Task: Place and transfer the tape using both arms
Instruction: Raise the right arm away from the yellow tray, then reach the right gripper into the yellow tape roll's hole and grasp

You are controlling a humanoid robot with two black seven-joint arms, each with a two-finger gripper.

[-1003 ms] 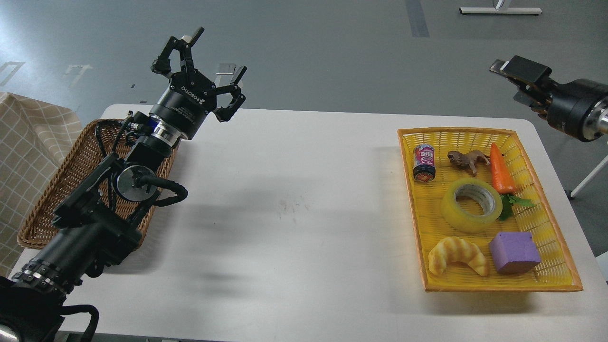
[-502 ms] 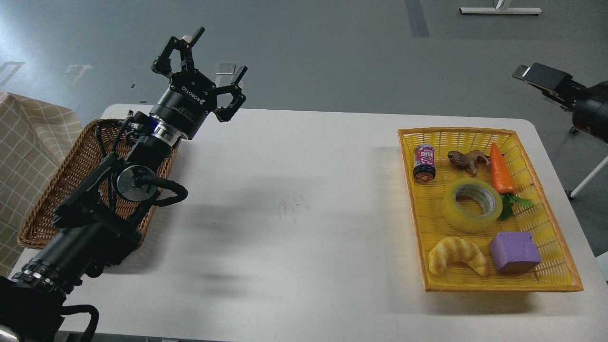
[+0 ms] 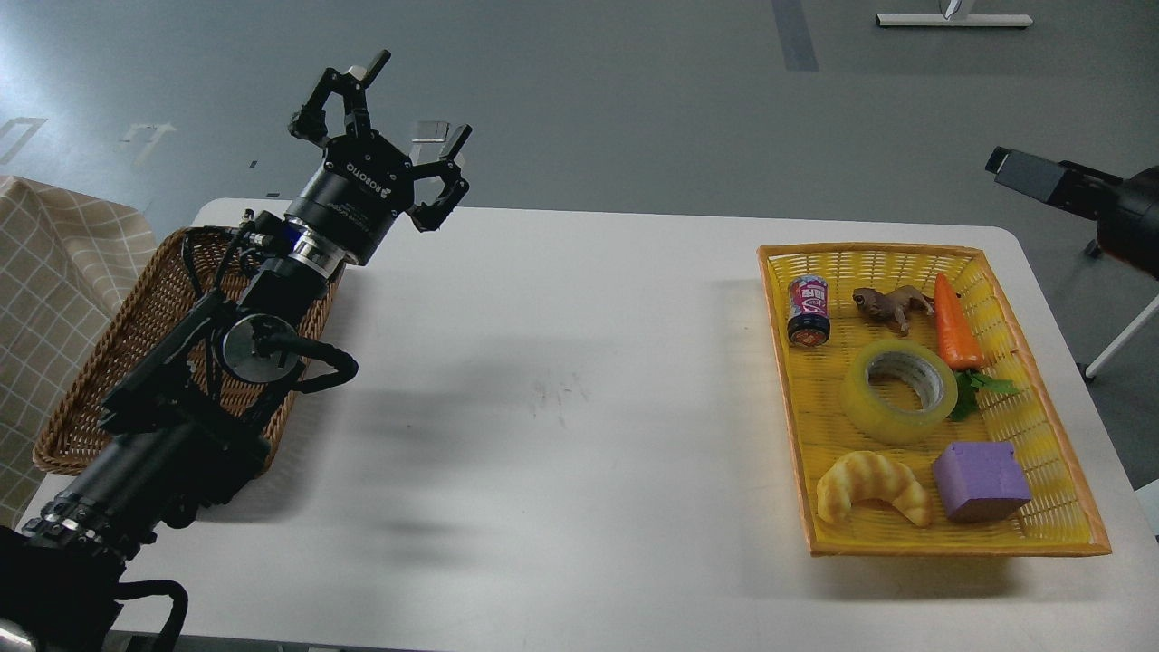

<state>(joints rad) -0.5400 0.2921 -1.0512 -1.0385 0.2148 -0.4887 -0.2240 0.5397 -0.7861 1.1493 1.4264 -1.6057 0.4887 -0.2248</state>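
White counter (image 3: 579, 435) holds a yellow basket (image 3: 1068, 534) where the tape (image 3: 898, 391) lies flat among toys. Left claw (image 3: 385, 113) spread wide, empty; right claw (image 3: 1028, 174) unreadable. Crowded neighbours could snag a grasp.

Grey floor (image 3: 634, 100) behind a white tabletop (image 3: 561, 380).
Checked beige cloth (image 3: 54, 263) at left; white stand base (image 3: 953, 19) at the far top right.

The tape (image 3: 898, 391), a wide translucent yellow roll with a grey-white core, lies flat, hole up, mid-basket (image 3: 1077, 507) between the carrot (image 3: 956, 324) and the croissant (image 3: 871, 487).
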